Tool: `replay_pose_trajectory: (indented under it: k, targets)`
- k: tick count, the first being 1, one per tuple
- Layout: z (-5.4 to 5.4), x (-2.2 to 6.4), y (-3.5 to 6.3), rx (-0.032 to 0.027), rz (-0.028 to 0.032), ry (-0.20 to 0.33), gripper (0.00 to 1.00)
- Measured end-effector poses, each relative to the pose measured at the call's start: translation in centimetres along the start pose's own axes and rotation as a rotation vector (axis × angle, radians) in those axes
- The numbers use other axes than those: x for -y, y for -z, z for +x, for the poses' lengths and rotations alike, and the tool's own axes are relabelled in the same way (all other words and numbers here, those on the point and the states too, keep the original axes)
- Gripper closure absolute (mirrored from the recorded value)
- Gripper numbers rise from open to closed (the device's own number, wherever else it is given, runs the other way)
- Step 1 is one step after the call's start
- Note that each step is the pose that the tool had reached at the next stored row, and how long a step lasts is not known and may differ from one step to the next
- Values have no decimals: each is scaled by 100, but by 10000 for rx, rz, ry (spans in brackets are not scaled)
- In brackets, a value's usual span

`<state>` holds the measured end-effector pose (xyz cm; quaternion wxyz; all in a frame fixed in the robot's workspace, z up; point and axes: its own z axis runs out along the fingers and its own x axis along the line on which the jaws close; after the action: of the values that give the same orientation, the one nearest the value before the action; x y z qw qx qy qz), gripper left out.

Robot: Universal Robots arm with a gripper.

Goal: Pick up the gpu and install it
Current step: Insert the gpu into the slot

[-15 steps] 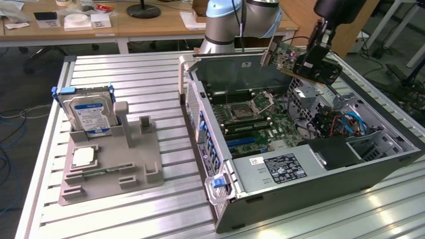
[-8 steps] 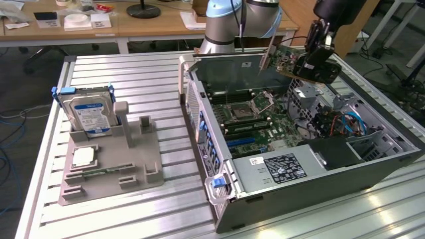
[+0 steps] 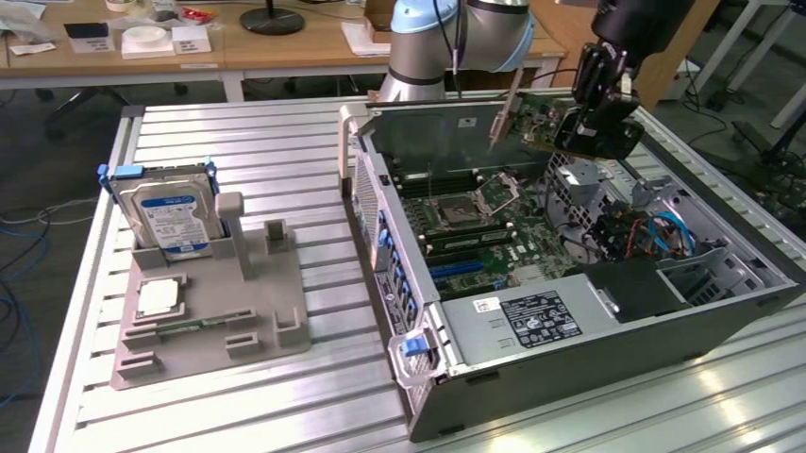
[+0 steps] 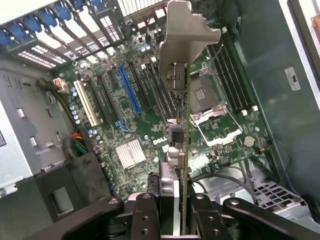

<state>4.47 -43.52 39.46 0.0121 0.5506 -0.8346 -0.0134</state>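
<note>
gripper (image 4: 172, 217) nearest the lens, clenched on the gpu (image 4: 186, 50), card seen edge-on with silver bracket at far end. held in air over motherboard (image 4: 150, 135) inside open computer case (image 3: 567, 377), not seated. exterior view: gpu at one o'clock from cpu socket (image 3: 469, 200). hard drive (image 3: 170, 212) upright in grey holder (image 3: 252, 321), nine o'clock of case, well apart.

The thin green gpu card (image 3: 545, 115), with a silver metal end bracket (image 4: 182, 35) at one end, is held in the air, well clear above the green motherboard (image 4: 135, 125) of the open computer case (image 3: 605, 363). In the wrist view it stands edge-on, its bracket at the top of the view.
</note>
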Motion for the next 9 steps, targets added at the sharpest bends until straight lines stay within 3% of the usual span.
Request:
replay_pose_trajectory:
  k: [4, 6, 9]
  targets:
    - [2, -4, -24, 61, 154, 219, 72]
    - [2, -3, -36, 68, 189, 512, 72]
    - [3, -3, -63, 74, 192, 903, 72]
